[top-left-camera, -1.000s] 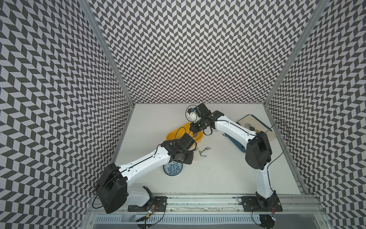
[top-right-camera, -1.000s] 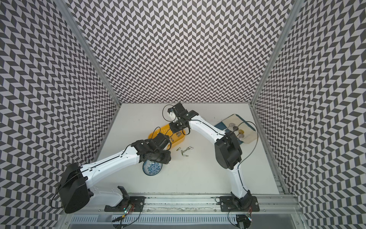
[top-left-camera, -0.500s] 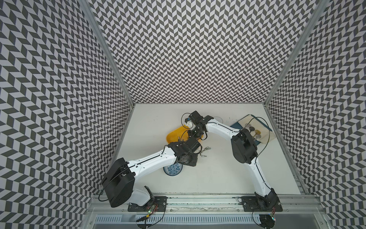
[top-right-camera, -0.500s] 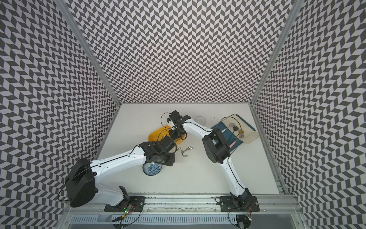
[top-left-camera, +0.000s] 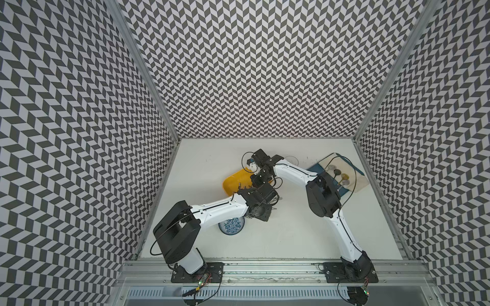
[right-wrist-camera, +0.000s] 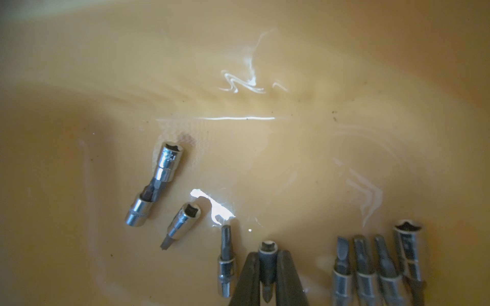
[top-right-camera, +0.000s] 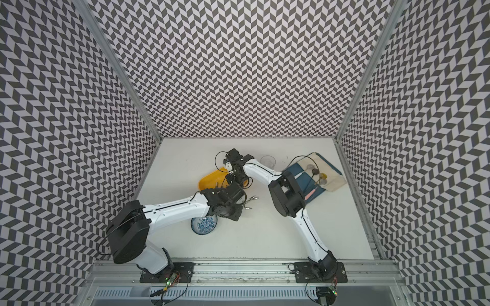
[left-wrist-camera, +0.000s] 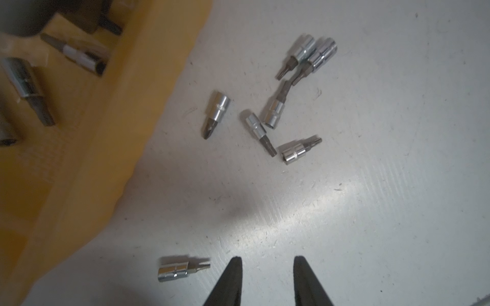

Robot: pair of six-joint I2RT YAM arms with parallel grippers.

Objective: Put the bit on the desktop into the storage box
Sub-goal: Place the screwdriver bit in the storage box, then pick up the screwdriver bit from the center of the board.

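The right end effector (right-wrist-camera: 268, 255) is pinched on a bit (right-wrist-camera: 268, 270) inside the yellow box (right-wrist-camera: 265, 79), among other bits (right-wrist-camera: 371, 265) lying there (pale squiggles on its floor, nothing I can read). The left end effector (left-wrist-camera: 267, 261) stands open and empty over the white bench (left-wrist-camera: 371, 212). A loose bit (left-wrist-camera: 183, 270) lies just beside it, and a cluster (left-wrist-camera: 275, 111) of six sits near the box, one stamp too blurred to read.

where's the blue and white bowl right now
In both top views the blue-and-white bowl sits on the desktop on the left side, partly under the left arm, nearer the front rail than the yellow storage box.
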